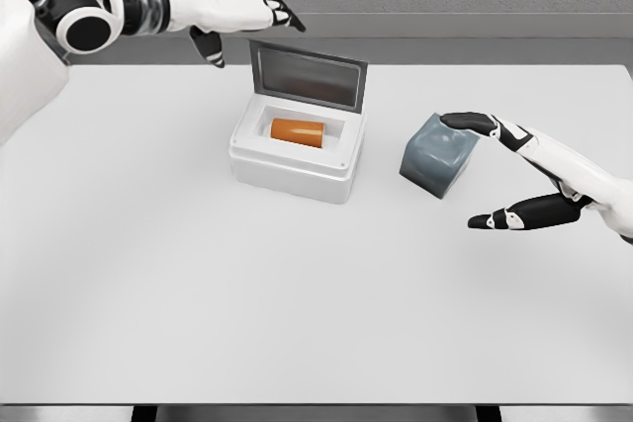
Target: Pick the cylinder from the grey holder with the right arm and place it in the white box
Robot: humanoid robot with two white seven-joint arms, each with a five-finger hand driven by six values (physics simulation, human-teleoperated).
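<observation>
Cylinder (298, 131) lies in the white box (293, 171) left of the holder (436, 162), and the right hand (529, 175), fingers spread wide and empty, could knock that holder.

Bright, even light washes the white table (297, 294) with no hard glare. Only faint, soft shadows sit under the white box (295, 157) and the grey holder (435, 157). Everything renders crisp edge to edge, no blur, no bending at the corners.
</observation>
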